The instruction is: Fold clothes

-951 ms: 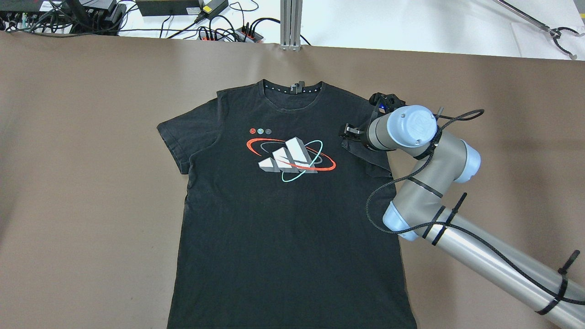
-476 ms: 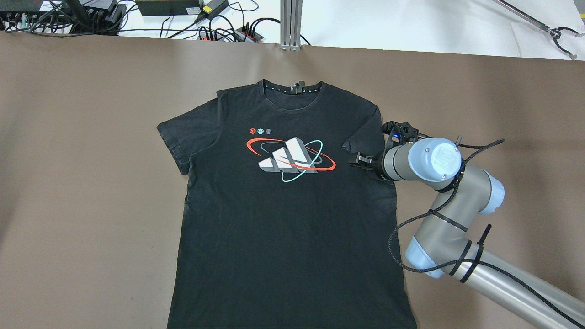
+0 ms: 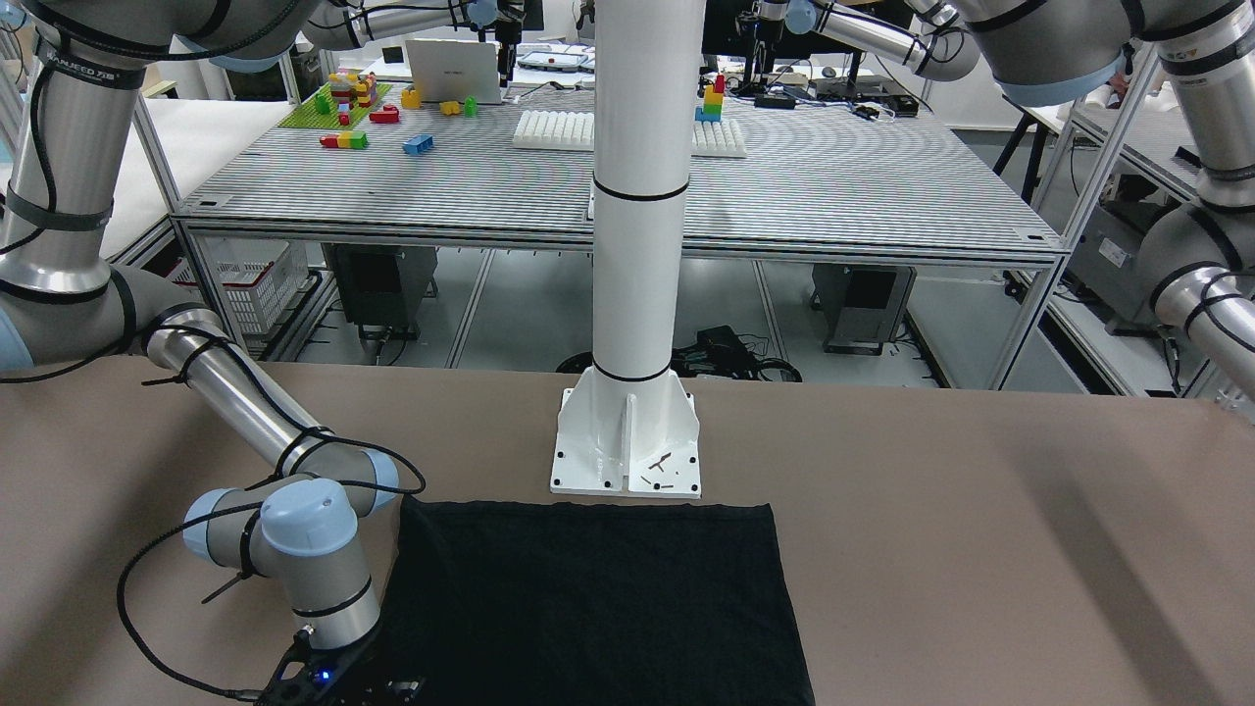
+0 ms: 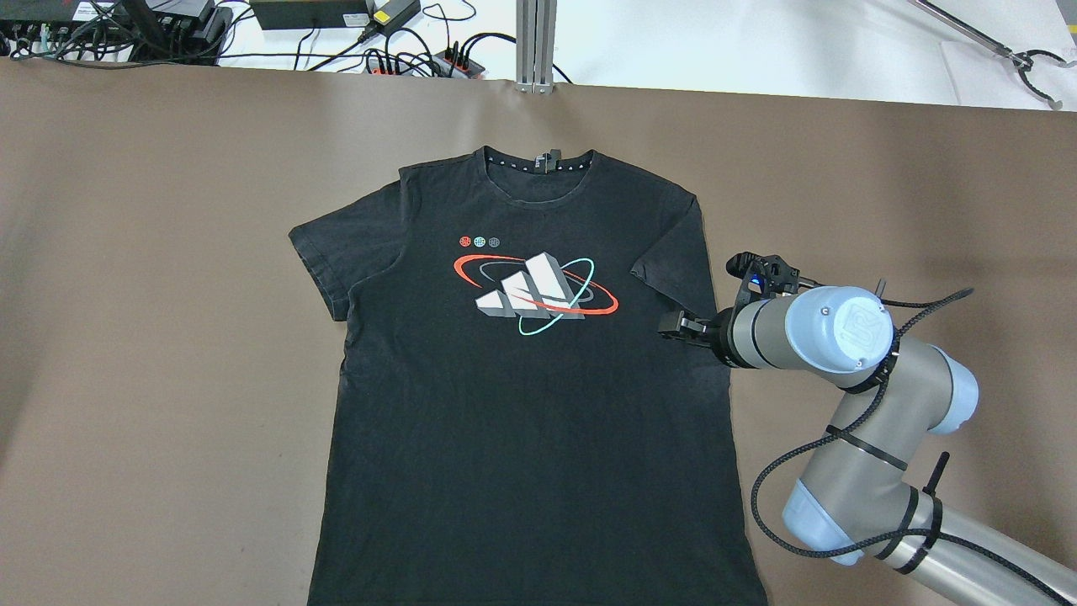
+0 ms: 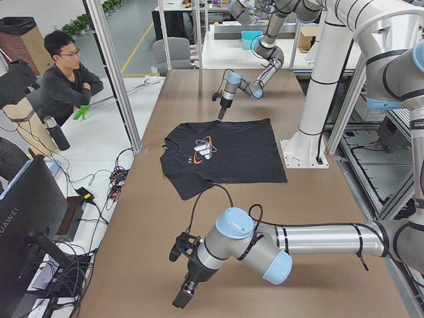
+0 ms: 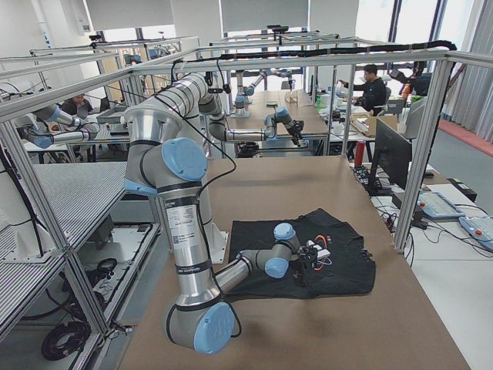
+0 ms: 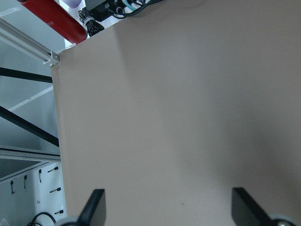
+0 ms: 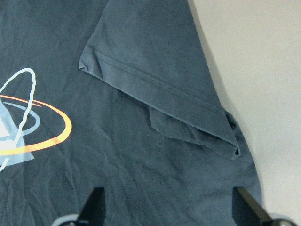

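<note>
A black T-shirt (image 4: 522, 404) with a red, white and teal print lies flat and face up on the brown table, collar on the far side. Its right sleeve (image 4: 669, 261) is folded inward onto the body, also seen in the right wrist view (image 8: 155, 70). My right gripper (image 4: 677, 324) hovers open over the shirt's right edge, just on the near side of the folded sleeve, holding nothing (image 8: 170, 207). My left gripper (image 7: 168, 207) is open and empty over bare table, well left of the shirt (image 5: 184, 295).
The white post's base plate (image 3: 627, 441) stands at the shirt's hem. Cables and power strips (image 4: 421, 59) and an aluminium post (image 4: 534, 42) line the far edge. A person (image 5: 63, 79) sits beyond the table's far side. The brown table cover (image 4: 168, 252) spreads around the shirt.
My right arm has drawn back toward me and to the right, off the folded sleeve and along the shirt's right edge. The sleeve stays folded inward. The shirt has not shifted.
</note>
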